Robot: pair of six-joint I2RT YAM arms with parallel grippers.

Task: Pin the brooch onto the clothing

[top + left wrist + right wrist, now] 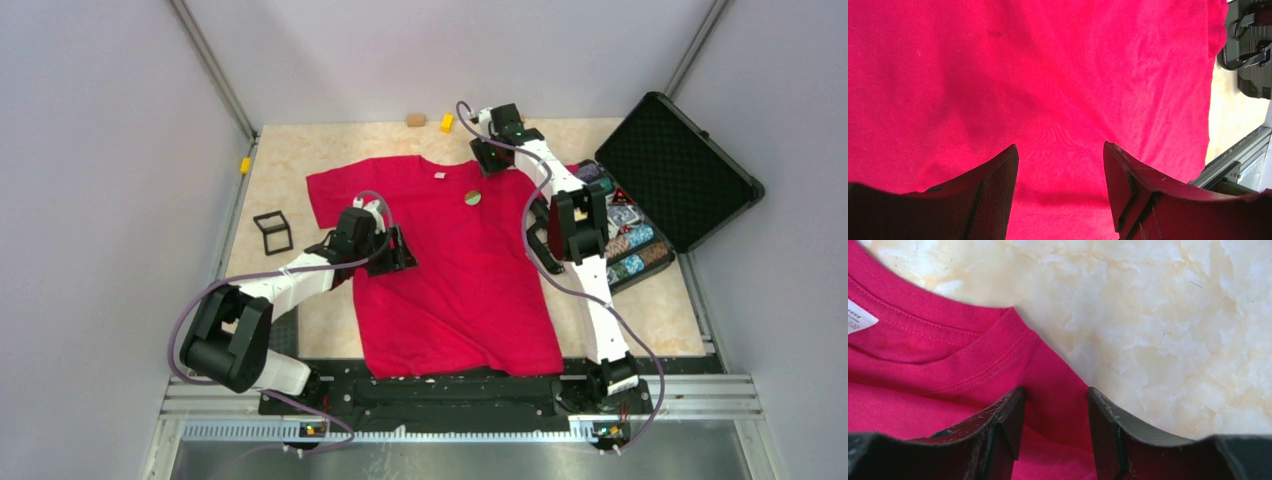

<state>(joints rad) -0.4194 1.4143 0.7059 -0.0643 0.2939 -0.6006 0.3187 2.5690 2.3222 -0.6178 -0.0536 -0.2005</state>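
Top external view has the red T-shirt (450, 290) lying flat on the worktop (660, 310), collar at the far end. The brooch (472, 197) sits on the chest, just right of centre and near the collar. Whether its pin is through the cloth or it only rests there cannot be told.

The main risk, as I judge it, lies with the right claw (1055, 422). Its fingers (1005, 427) stand spread, with the shirt's right shoulder fabric lying between them and nothing visibly nipped. If they take that fabric and pull, the soft cloth would drag and ripple. An unfastened brooch so close by could then slide, tip or flip onto its face. A lift would also bunch the collar beside the neck label (857, 317) and spoil the flat patch needed for pinning. The left claw (1060, 150) is spread too and empty, low over plain red cloth on the shirt's left side, well apart from the brooch. It is too far away to steady the cloth there, and I cannot tell whether it touches.

The right arm stretches far from its base, elbow raised beside the black case (680, 170), wrist bent down at the shoulder seam. The left arm is folded, elbow out to the near left, forearm reaching right over the shirt.
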